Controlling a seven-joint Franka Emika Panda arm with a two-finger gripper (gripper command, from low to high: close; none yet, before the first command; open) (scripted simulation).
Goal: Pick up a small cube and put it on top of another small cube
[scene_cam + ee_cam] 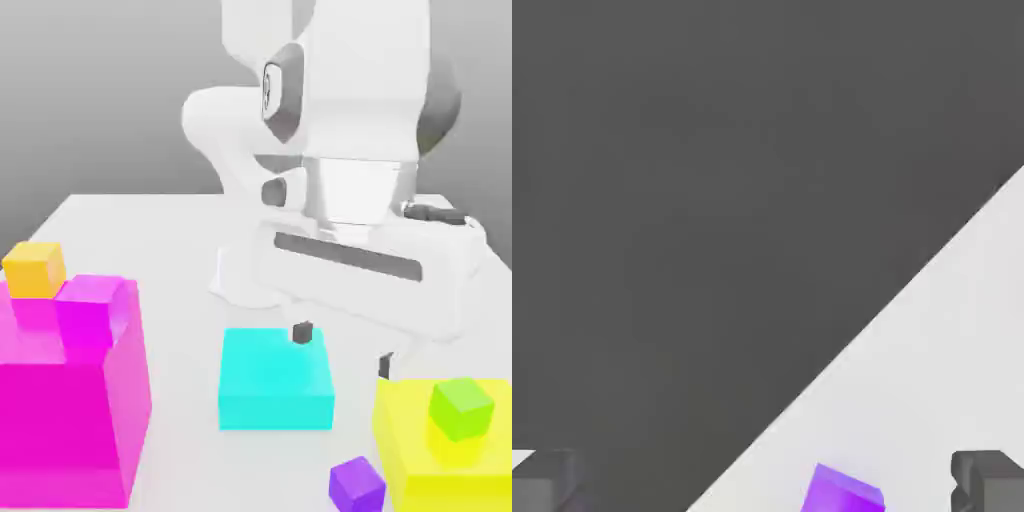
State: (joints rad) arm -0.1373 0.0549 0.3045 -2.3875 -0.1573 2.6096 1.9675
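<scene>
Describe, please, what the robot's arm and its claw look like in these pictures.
The arm is glossy white with rounded, bulky segments and dark grey joint sections, one bearing a small ring-shaped marking. The hand is a wide white block with a long dark slot across its face. The claw has two small dark grey fingertips with squarish ends. No cables are visible.

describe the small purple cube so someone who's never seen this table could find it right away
Start at the big yellow block in the near corner on the exterior view's right, the one with a small green cube on top. On the white table just beside it, toward the exterior view's left, sits the small purple cube. It is the lone purple thing, and the one small cube resting on the table.
</scene>
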